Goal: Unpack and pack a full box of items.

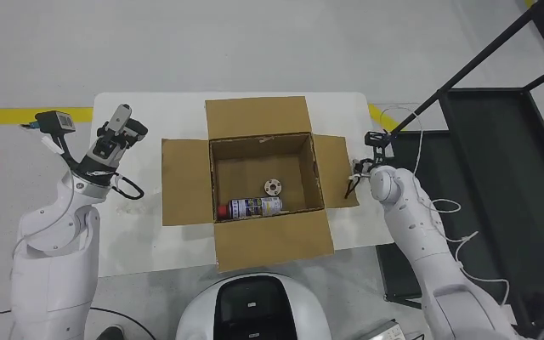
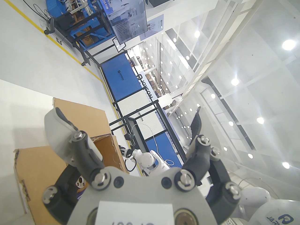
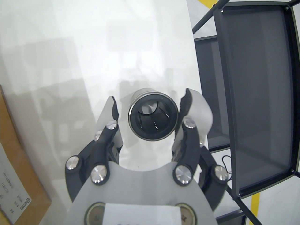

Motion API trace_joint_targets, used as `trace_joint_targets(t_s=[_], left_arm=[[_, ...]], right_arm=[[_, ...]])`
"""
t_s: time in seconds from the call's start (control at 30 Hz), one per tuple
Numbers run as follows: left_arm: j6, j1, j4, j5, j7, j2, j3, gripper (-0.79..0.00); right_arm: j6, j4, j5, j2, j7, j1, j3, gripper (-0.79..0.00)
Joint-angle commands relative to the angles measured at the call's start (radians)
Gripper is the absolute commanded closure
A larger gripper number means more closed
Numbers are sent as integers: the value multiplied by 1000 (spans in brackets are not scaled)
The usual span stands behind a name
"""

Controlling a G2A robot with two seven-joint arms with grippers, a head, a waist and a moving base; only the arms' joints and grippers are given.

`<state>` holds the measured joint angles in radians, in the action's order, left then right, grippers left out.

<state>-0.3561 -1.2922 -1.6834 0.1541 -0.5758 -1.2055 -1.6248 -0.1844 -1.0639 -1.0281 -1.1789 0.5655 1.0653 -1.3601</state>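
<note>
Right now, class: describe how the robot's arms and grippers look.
The left arm and right arm are rounded glossy white shells; a black cable loops at the left wrist, thin white cable trails the right. The left gripper and right gripper have grey palm plates, black linkages with silver bolts, pale fingers with black pads.

Cardboard box (image 1: 255, 119): one, open, four flaps spread.
Items inside it: two, namely one spray can (image 1: 250, 206) and one round flanged metal part (image 1: 273, 185).
Metal sleeve (image 3: 153, 115): one, on the surface right of the box.
White surface (image 1: 170, 115): one.
Dark shelf rack (image 1: 484, 144): one, at the right.
Loose items in all: three.
</note>
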Motion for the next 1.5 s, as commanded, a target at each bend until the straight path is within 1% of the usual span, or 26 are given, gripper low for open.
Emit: trace_joint_targets(t_s=[0.0,0.1,0.17,0.33,0.47,0.53,0.63,0.77,0.93,1.03,1.1,1.47], left_arm=[[0,0,0,0,0,0,0,-785],[0,0,0,0,0,0,0,-785],[0,0,0,0,0,0,0,-785],[0,0,0,0,0,0,0,-785],[0,0,0,0,0,0,0,-785],[0,0,0,0,0,0,0,-785],[0,0,0,0,0,0,0,-785],[0,0,0,0,0,0,0,-785],[0,0,0,0,0,0,0,-785],[0,0,0,0,0,0,0,-785],[0,0,0,0,0,0,0,-785],[0,0,0,0,0,0,0,-785]], right_arm=[[-2,-12,15,-1,-7,6,-6,-785],[-5,-65,36,2,-21,32,-33,-785],[-11,-135,50,7,-35,66,-63,-785],[-54,-374,45,21,-62,187,-150,-785],[-68,-555,40,25,-83,271,-199,-785],[-27,-633,59,26,-83,300,-206,-785],[97,-725,49,32,-68,335,-203,-785],[221,-806,47,38,-22,353,-189,-785],[380,-843,-4,43,74,334,-107,-785],[421,-831,-9,41,114,307,-51,-785],[424,-828,-3,40,137,296,-33,-785],[424,-828,-3,40,137,296,-33,-785]])
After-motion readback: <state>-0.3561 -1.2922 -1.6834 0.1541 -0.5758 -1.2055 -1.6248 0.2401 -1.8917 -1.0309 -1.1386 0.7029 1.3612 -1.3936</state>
